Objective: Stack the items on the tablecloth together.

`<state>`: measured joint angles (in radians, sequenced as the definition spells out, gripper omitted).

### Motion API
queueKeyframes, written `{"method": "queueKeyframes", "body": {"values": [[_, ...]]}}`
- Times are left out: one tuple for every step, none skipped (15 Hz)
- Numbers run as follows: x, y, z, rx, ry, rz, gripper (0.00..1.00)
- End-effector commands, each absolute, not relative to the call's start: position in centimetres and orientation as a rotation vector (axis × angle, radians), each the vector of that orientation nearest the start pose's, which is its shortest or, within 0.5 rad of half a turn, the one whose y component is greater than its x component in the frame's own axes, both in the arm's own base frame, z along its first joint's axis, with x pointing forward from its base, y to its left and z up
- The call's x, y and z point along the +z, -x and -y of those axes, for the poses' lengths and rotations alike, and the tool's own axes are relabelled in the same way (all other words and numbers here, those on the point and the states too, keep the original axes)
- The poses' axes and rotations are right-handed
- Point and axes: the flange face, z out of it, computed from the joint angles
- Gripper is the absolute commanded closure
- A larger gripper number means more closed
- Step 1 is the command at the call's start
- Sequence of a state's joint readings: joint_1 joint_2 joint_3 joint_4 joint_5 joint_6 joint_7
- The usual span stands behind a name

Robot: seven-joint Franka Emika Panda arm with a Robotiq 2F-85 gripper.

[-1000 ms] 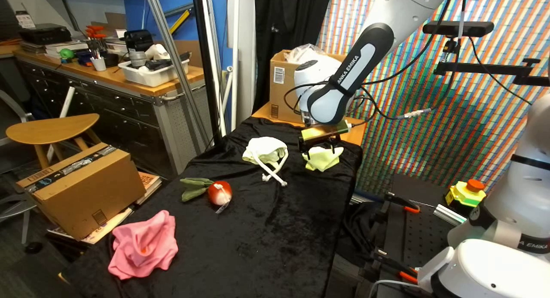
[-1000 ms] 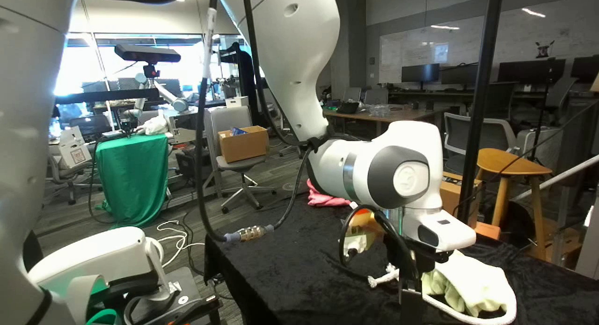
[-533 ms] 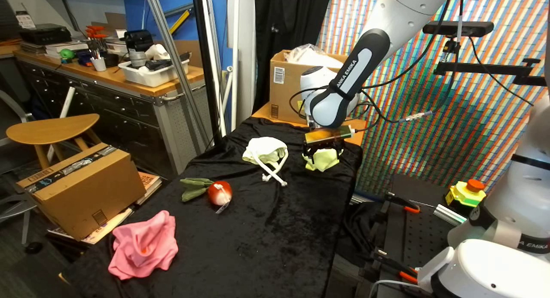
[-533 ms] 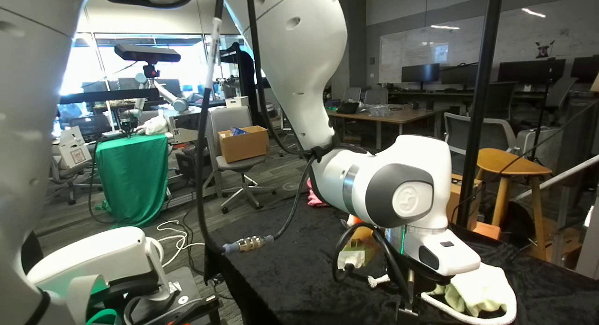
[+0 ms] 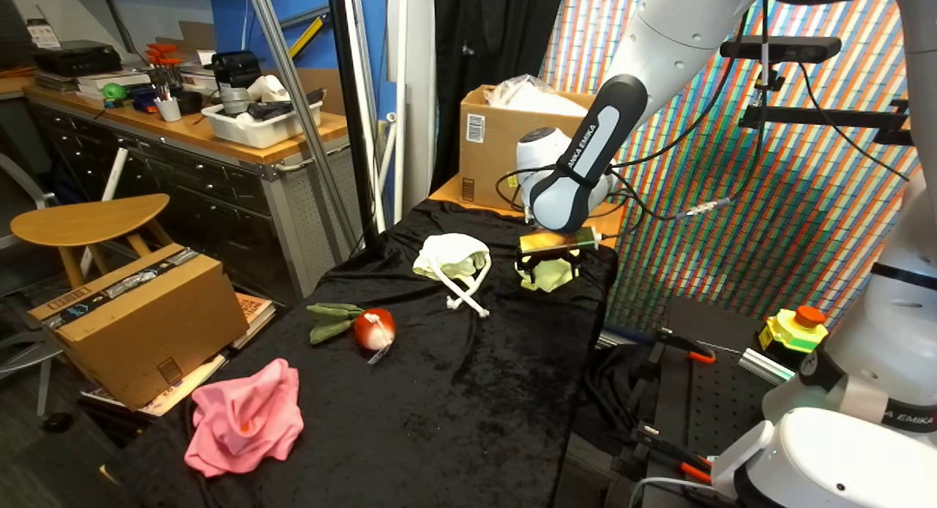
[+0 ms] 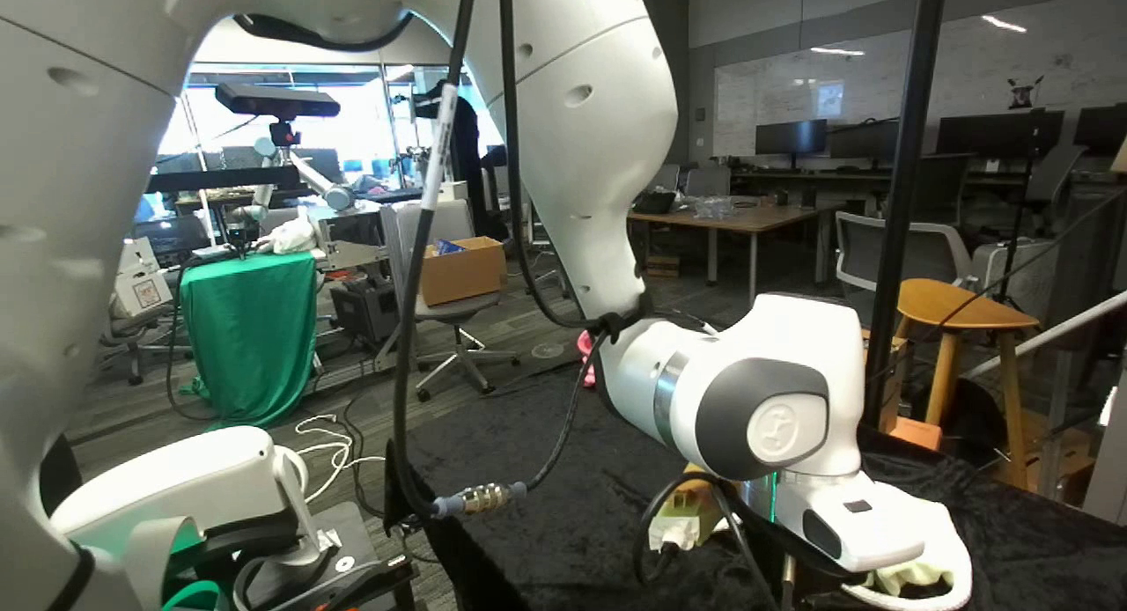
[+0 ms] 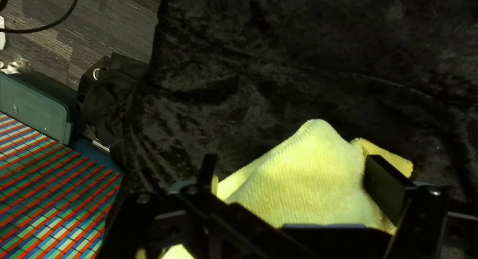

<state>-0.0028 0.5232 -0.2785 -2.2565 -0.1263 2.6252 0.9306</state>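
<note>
A crumpled yellow cloth (image 5: 554,275) lies near the far right of the black tablecloth (image 5: 454,405). My gripper (image 5: 550,268) is low over it and open. In the wrist view, the open fingers (image 7: 298,173) stand on either side of the yellow cloth (image 7: 310,184), whose near part is hidden by the gripper. A pale green and white item with white cords (image 5: 454,255) lies to the left; it shows partly in an exterior view (image 6: 938,532) behind the arm. A red and white round item (image 5: 375,329) with green leaves and a pink cloth (image 5: 245,420) lie nearer the front left.
A cardboard box (image 5: 483,157) stands behind the far end of the table. A black cable (image 6: 647,541) loops at the wrist. The tablecloth's side edge (image 7: 149,65) runs close to the gripper, with floor beyond. An emergency stop (image 5: 794,329) sits at the right.
The arm has come down and slightly right in an exterior view, bringing the open gripper from above the yellow cloth to around it. The other items have not moved.
</note>
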Motion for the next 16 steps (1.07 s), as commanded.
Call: {"method": "queueKeyframes", "body": {"values": [[12.2, -50.1, 16.2, 0.056, 2.845, -1.783, 0.0], [12.2, -50.1, 16.3, 0.045, 2.831, -1.791, 0.0], [12.4, -50.2, 16.5, 0.029, 2.818, -1.8, 0.0], [12.6, -50.3, 16.6, 0.018, 2.806, -1.804, 0.02], [12.8, -50.4, 16.7, 0.005, 2.801, -1.809, 0.18], [13.0, -50.5, 16.8, -0.012, 2.798, -1.814, 0.2], [13.3, -50.6, 16.9, -0.031, 2.794, -1.815, 0.3], [13.6, -50.8, 17.0, -0.051, 2.793, -1.816, 0.37], [13.9, -51.0, 17.1, -0.071, 2.795, -1.814, 0.47], [14.2, -51.1, 17.1, -0.089, 2.795, -1.814, 0.54], [14.4, -51.3, 17.2, -0.104, 2.796, -1.811, 0.62], [14.6, -51.5, 17.3, -0.121, 2.795, -1.807, 0.69], [14.7, -51.7, 17.3, -0.132, 2.796, -1.808, 0.77], [14.9, -51.9, 17.3, -0.141, 2.796, -1.804, 0.85], [15.1, -52.1, 17.2, -0.158, 2.799, -1.799, 0.88], [15.4, -52.2, 17.1, -0.177, 2.802, -1.791, 0.9]]}}
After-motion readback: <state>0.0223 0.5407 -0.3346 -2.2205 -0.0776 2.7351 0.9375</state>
